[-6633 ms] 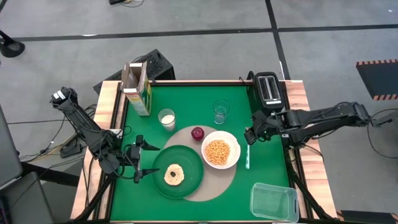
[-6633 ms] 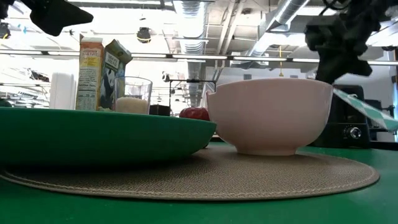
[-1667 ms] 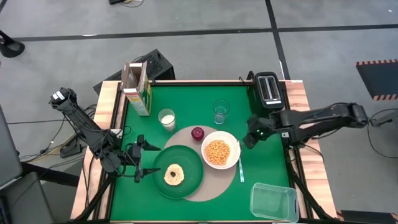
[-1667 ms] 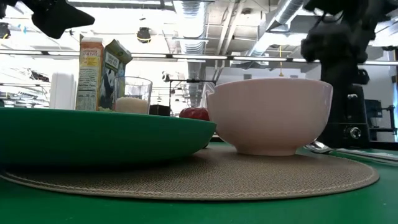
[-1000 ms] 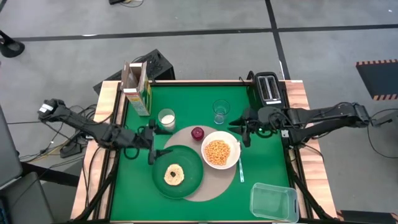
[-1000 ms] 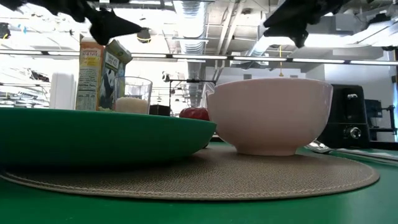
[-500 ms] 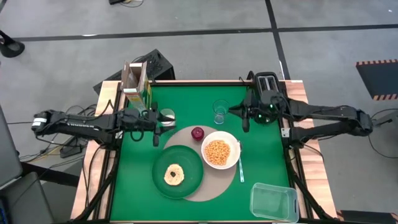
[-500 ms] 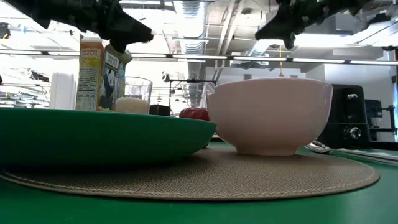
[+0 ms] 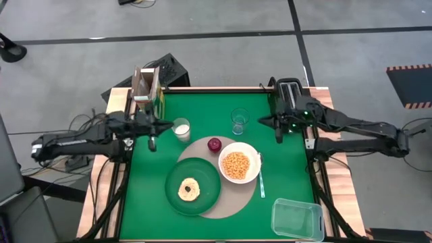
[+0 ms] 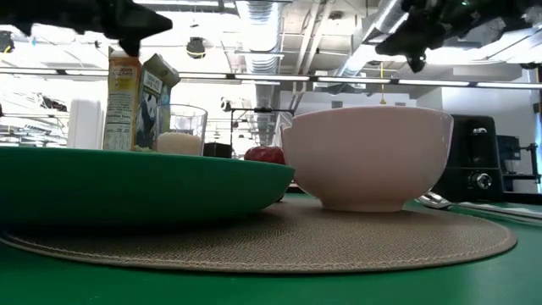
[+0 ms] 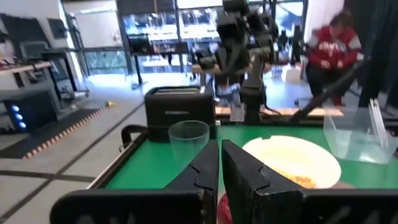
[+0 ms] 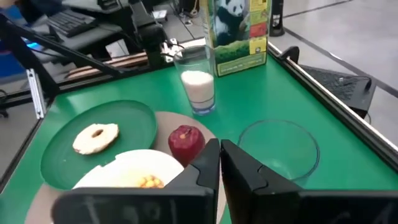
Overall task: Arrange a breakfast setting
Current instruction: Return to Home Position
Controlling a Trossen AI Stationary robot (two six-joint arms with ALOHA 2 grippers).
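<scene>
A dark-green plate point(image 9: 202, 196) holding a bagel and a white bowl point(image 9: 238, 164) of cereal sit on the round tan mat point(image 9: 229, 199). The spoon point(image 9: 260, 177) lies along the mat's right edge beside the bowl. Behind them stand the clear glass point(image 9: 239, 121), a glass of milk point(image 9: 180, 128) and the cereal box point(image 9: 148, 94). My left gripper point(image 9: 151, 143) hangs shut above the table's left edge, near the milk glass. My right gripper point(image 9: 279, 135) hangs shut in front of the toaster, right of the clear glass. Both hold nothing.
A red apple point(image 9: 214, 144) sits on the mat's far edge. A black toaster point(image 9: 291, 94) stands at the far right corner, and a clear plastic tub point(image 9: 297, 219) at the near right corner. A person in red point(image 11: 333, 46) is in the room beyond the table.
My left gripper has drawn back from beside the plate toward the table's far left, near the cereal box, and has shut. My right gripper has moved away from the bowl toward the toaster at the far right. The spoon now lies along the mat's right edge; nothing else on the table has moved.
</scene>
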